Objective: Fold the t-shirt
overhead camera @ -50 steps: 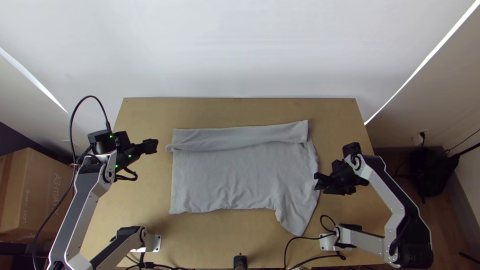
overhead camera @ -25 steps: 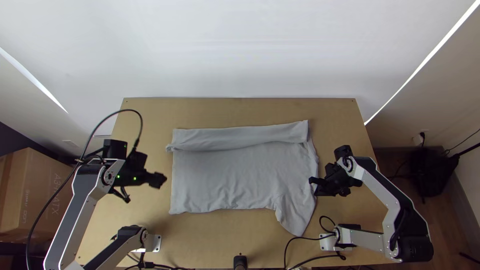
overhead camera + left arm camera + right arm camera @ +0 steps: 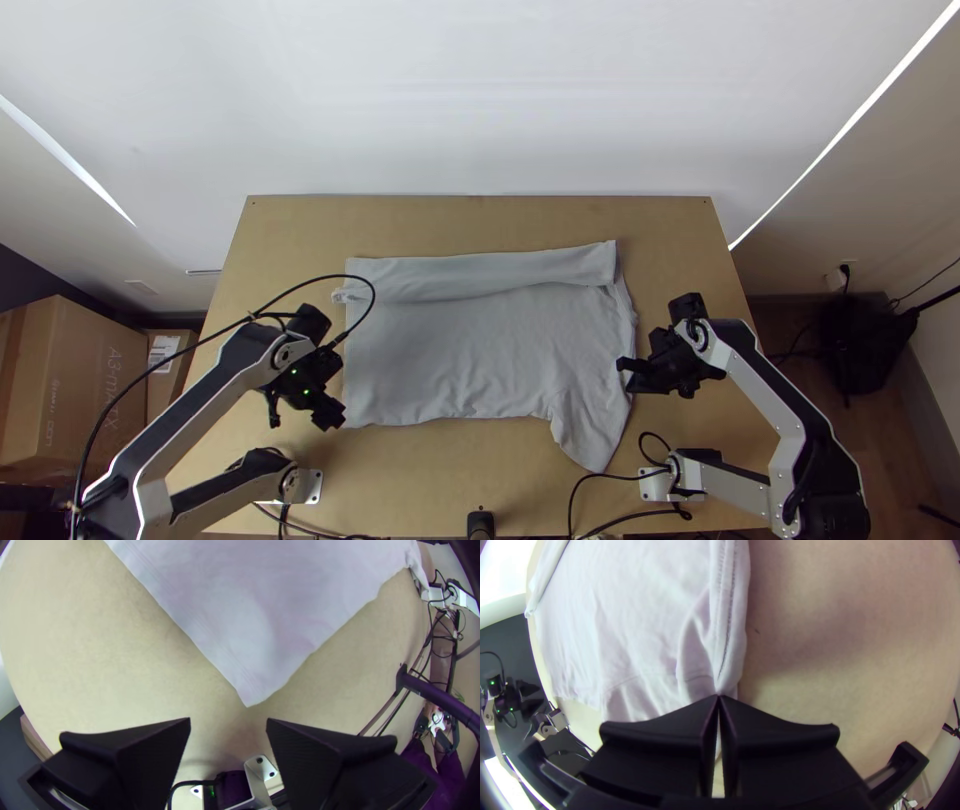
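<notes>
Gripping for next fold: right jaws apparently pinching edge (image 3: pixel 730 667) of shirt (image 3: pixel 460 350); left jaws spread, should lower, pinch corner (image 3: pixel 249 694).

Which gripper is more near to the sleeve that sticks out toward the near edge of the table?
The right. The right gripper is at the t-shirt's right edge, just above the sleeve in the top view; the left gripper is across, by the near left corner.

I can pass over bare tabletop (image 3: pixel 855 640) outboard of my right gripper (image 3: pixel 621 364), but T-shirt (image 3: pixel 470 350) blocks inboard, and my left gripper (image 3: pixel 330 414) has the shirt's corner (image 3: pixel 251 694) just off its fingertips.
</notes>
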Motion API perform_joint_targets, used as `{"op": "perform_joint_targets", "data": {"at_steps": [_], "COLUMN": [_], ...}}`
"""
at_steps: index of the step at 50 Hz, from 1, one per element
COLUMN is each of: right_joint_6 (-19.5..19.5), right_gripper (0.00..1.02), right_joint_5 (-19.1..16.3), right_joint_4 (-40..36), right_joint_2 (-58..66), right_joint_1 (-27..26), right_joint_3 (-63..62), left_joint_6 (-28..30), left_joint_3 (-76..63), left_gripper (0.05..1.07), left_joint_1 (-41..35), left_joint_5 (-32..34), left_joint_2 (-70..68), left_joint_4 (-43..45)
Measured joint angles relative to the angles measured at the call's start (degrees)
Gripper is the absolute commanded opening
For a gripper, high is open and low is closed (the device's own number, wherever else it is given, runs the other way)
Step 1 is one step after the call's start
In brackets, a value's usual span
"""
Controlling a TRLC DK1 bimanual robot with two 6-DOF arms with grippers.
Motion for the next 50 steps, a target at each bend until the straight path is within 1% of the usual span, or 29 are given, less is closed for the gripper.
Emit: {"op": "perform_joint_targets", "data": {"at_steps": [9,17,39,40,41,43,45,46,47,50], "right_joint_6": [0.0,0.2,0.7,0.7,1.0,1.1,1.2,1.3,1.3,1.3], "right_gripper": [0.02,0.02,0.02,0.02,0.02,0.02,0.02,0.02,0.02,0.02], "right_joint_5": [-0.1,-0.1,-0.2,-0.2,-0.2,-0.2,-0.2,-0.2,-0.2,-0.2], "right_joint_4": [-0.1,0.0,0.0,0.0,0.0,0.0,-0.1,-0.2,-0.2,-0.2], "right_joint_2": [-1.2,-1.8,-1.5,-1.4,-1.4,-1.3,-1.1,-1.1,-1.0,-0.9], "right_joint_1": [0.1,0.1,1.2,1.2,1.2,1.2,1.2,1.2,1.2,1.2], "right_joint_3": [-0.7,-0.7,-0.7,-0.6,-0.6,-0.5,-0.3,-0.2,0.0,0.6], "left_joint_6": [-1.7,-2.8,-3.8,-3.9,-4.0,-4.0,-4.2,-4.2,-4.2,-4.2], "left_joint_3": [-2.0,-2.0,-2.1,-2.1,-2.1,-2.1,-2.1,-2.1,-2.1,-2.1], "left_gripper": [0.67,0.67,0.67,0.65,0.61,0.49,0.25,0.15,0.07,0.08], "left_joint_1": [-3.3,-4.1,-8.3,-8.6,-9.0,-9.4,-9.8,-10.0,-10.1,-10.6], "left_joint_5": [0.0,0.2,3.1,3.2,3.2,3.2,3.3,3.5,3.6,4.0], "left_joint_2": [5.1,8.2,11.1,11.3,11.5,11.8,12.2,12.2,12.2,12.2], "left_joint_4": [3.0,4.2,6.7,6.8,6.9,7.1,7.2,7.4,7.7,9.7]}}
